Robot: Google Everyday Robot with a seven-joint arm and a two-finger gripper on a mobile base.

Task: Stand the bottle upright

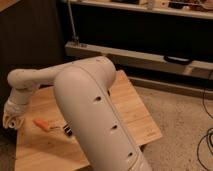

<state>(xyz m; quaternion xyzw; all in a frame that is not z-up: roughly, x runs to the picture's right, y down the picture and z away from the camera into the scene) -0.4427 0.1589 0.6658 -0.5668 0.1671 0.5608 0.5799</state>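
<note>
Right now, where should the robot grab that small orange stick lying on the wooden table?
Probably around its middle, from above: the small orange stick lies flat on the light wooden table, so only its thin sides are free. The white end effector hangs close beside it.
</note>
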